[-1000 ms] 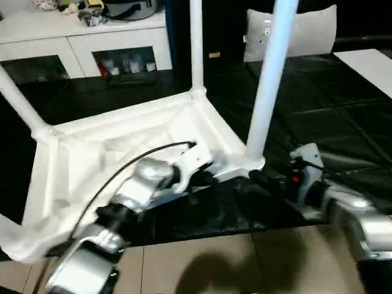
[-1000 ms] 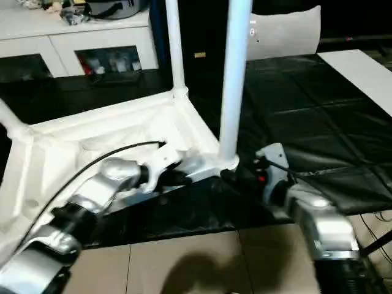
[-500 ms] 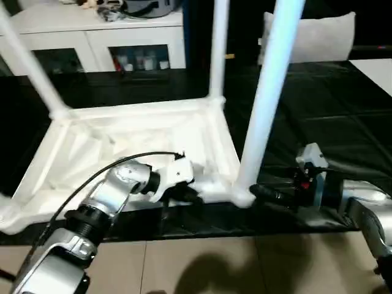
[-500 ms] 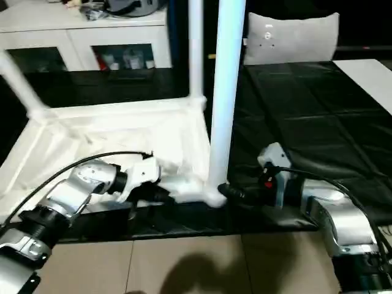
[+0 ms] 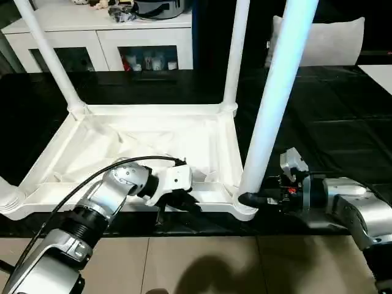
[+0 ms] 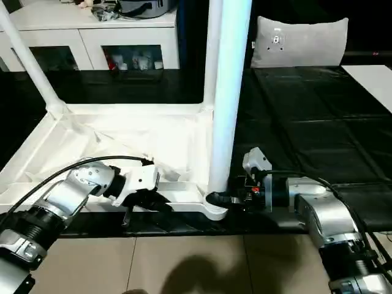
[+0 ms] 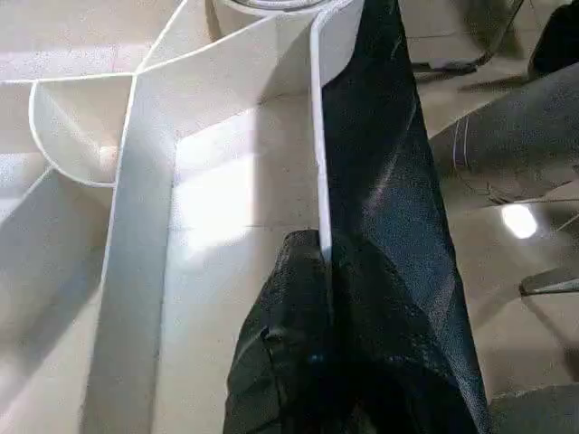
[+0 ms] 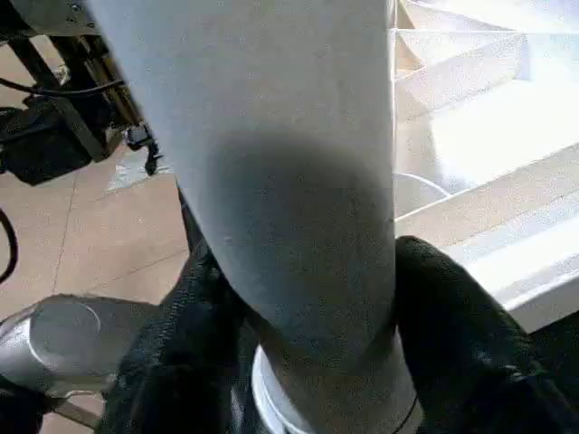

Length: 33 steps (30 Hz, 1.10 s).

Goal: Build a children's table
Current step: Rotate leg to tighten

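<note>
White plastic everywhere: you've got the children's table [image 5: 141, 138] upside down on the black mat [image 5: 343, 122], ribbed underside facing up, just past the tiled floor [image 5: 202, 263]. Three legs plainly stand in their corner sockets: far left [image 5: 46, 52], far right [image 5: 236, 55] and near right [image 5: 275, 104]. A fourth socket collar [image 5: 7, 199] shows at the near left, but it's cut off at the edge, so you can't confirm that leg. By the look of it, the build is nearly done; seating this leg and flipping the table remain.

Your left gripper [image 5: 177, 199] has its jaws pinched tight on the near rim wall [image 7: 318, 127], steadying the top. Your right gripper [image 6: 222, 199] has its jaws on either side of the near right leg's base, hugging it; whether they're truly clamped, you can't tell. Leg tops run out of view.
</note>
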Tool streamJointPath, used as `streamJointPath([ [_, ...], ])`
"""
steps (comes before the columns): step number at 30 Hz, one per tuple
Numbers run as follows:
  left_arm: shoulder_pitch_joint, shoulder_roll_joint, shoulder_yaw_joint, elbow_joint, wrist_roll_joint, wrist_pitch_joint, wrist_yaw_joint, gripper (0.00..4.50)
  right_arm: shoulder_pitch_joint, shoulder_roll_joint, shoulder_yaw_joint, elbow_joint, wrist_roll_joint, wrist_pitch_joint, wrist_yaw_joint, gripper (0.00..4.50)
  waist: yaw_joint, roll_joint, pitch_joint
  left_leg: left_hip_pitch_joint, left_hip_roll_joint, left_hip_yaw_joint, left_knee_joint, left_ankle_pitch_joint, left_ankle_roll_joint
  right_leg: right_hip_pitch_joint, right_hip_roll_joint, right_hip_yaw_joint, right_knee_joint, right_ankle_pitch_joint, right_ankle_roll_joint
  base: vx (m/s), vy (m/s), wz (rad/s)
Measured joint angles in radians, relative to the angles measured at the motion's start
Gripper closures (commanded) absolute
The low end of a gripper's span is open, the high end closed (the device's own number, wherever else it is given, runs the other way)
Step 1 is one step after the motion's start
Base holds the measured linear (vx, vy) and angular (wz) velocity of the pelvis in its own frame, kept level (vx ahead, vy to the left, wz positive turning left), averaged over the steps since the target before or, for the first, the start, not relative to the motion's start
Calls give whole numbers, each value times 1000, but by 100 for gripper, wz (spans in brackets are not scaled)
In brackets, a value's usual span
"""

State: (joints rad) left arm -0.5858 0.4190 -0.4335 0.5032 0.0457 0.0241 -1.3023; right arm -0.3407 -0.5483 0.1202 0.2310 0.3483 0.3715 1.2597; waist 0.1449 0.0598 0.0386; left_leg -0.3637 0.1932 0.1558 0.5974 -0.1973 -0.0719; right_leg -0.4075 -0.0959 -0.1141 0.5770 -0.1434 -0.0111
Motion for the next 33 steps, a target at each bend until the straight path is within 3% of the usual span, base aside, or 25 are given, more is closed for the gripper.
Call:
streamJointPath([
  [8, 0, -14, 14, -6, -10, 81, 2, 450, 32, 34, -22, -29, 1, 9, -49, 246, -2, 1, -1, 2, 0, 1, 0, 0, 0, 0, 0, 2, 1, 0, 0, 0, 0, 0],
  [11, -6, -50, 45, 19, -5, 139, 84, 450, 29, 91, -35, -52, -40, 52, -209, 246, -10, 2, -1, 10, -1, 1, 0, 1, -1, 5, 1, 3, 1, 0, 0, 0, 0, 0],
  [15, -33, -122, 85, 66, 3, 221, 225, 450, 2, 215, -92, -54, -95, 122, -487, 251, -45, 2, 0, 15, -2, 1, 3, 1, -2, 7, 0, 2, -3, 0, 1, 0, 0, 0],
  [20, -54, -223, 123, 92, -2, 309, 384, 450, -41, 352, -172, -25, -127, 150, -778, 251, -81, 5, 0, 9, -1, -2, 2, 1, -1, 9, -1, -5, -20, 0, 1, 0, 0, 0],
  [21, -57, -237, 130, 93, -3, 326, 406, 450, -44, 367, -185, -22, -128, 147, -815, 216, -86, 5, 0, 7, -2, -2, 2, 1, -1, 9, -1, -5, -23, 0, 1, 0, 0, 0],
  [28, -61, -245, 138, 89, -4, 337, 424, 450, -39, 406, -203, -43, -114, 145, -858, 147, -86, 7, -1, 6, -2, -2, -5, 0, -1, 8, -1, -4, -17, 2, -1, 0, 0, 0],
  [33, -52, -222, 122, 73, -2, 293, 402, 450, 7, 335, -179, -96, -110, 163, -769, 116, -73, 9, -2, 5, 0, -2, -15, 1, -1, 5, 3, -4, -14, 2, -2, 0, 0, 0],
])
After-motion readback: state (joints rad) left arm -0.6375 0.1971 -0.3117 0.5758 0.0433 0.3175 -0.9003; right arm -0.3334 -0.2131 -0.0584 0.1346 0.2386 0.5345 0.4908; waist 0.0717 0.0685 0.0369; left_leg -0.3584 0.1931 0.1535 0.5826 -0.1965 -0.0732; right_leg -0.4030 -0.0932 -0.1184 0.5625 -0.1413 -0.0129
